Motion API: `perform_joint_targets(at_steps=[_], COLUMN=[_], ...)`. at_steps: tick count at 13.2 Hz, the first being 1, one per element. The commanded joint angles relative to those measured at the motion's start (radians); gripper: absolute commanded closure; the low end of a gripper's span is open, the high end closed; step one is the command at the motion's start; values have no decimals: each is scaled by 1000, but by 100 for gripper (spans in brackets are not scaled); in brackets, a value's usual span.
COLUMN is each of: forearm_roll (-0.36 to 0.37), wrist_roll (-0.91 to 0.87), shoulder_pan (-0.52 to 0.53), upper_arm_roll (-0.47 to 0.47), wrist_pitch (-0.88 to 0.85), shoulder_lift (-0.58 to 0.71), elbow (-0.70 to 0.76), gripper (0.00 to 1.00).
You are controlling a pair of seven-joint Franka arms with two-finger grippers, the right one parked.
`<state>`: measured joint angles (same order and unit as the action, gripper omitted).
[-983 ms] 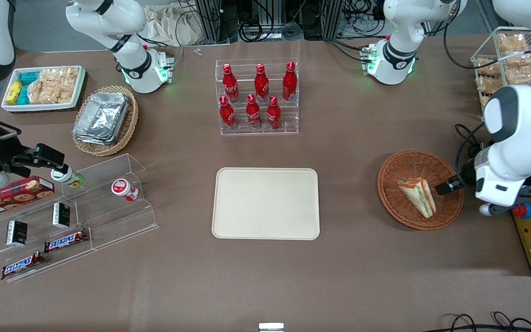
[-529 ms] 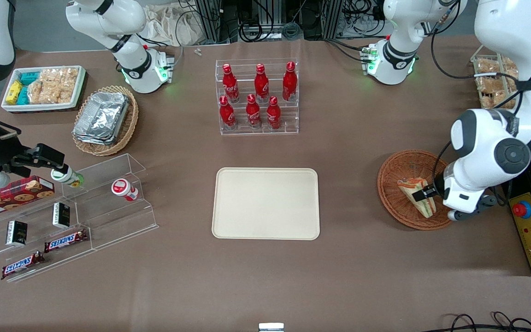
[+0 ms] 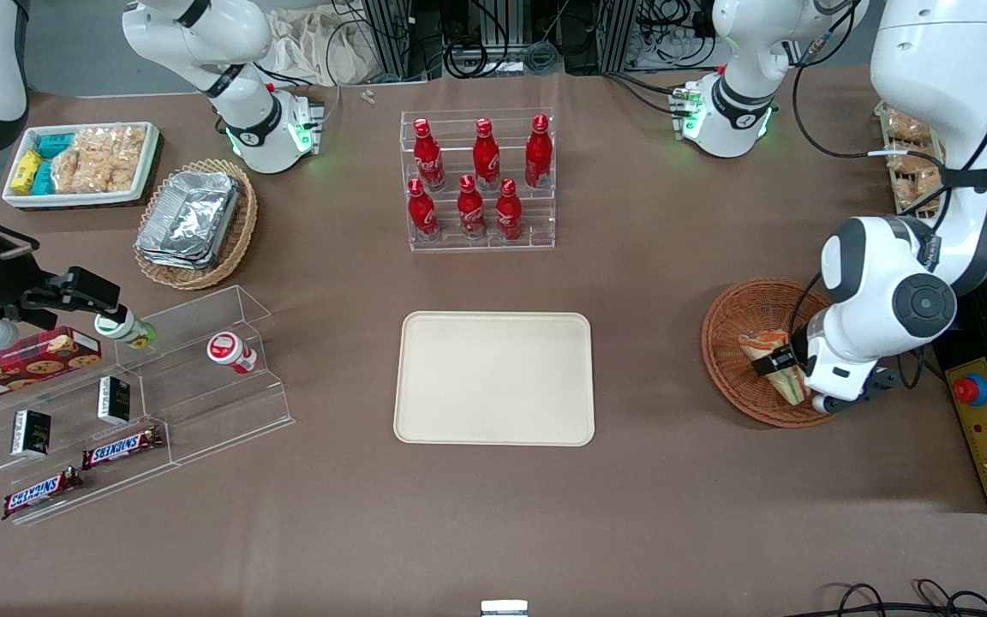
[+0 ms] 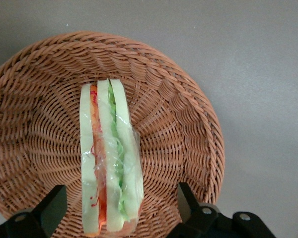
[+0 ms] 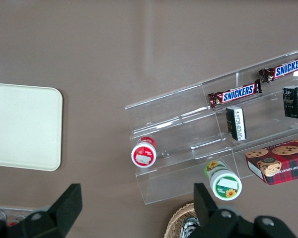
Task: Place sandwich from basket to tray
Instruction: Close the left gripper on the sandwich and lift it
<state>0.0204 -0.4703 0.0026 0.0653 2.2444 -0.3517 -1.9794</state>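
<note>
Your gripper (image 3: pixel 774 363) hangs over the basket (image 3: pixel 734 326), its fingers (image 4: pixel 53 202) spread wide apart, one to each side of the sandwich (image 4: pixel 109 158) and touching neither the bread nor the wicker as far as you can see in the wrist view.

Look at the sandwich itself: it is a narrow wedge lying on the basket's floor, cut edge upward. You see three pale cream slices of bread running lengthwise, with an orange-red strip of filling between one pair and a green, leafy strip between the other. Clear film covers it and crinkles loosely along the green side. In the front view the sandwich (image 3: pixel 769 360) lies near the middle of the basket, half covered by the gripper and wrist.

The basket (image 4: pixel 188 124) is round, shallow and reddish-brown, its weave running in rings up to a thick braided rim. It sits on the brown tabletop (image 3: pixel 648 480) toward the working arm's end.

The tray (image 3: pixel 493 378) lies flat near the middle of the tabletop, well apart from the basket, cream-beige with rounded corners and a low rim. A rack of red bottles (image 3: pixel 476 182) stands farther from the front camera than the tray.
</note>
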Motion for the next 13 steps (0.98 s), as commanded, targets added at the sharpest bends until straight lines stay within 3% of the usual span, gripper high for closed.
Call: perform_joint_targets(at_steps=[1,4,6,8,9,11,13], forearm_roll=[-10,-11,-11,-10,-10,-10,-10], wrist_roll=[-13,-16,-16,-14,-14,-16,-14], shoulder_pan=[2,4,5,2,2,2,-1], upper_arm_roll=[-2,-2,-2,-2,-2,-2,-2], wrist_pitch=[113,127,127,121,121,118,110], shoulder_lift=[7,-3,-6,-4,-4,-4,-3], elbow=[-74,-82,-82,-82,-81,-78,-75], gripper=[1,2,29,71,82,99,100])
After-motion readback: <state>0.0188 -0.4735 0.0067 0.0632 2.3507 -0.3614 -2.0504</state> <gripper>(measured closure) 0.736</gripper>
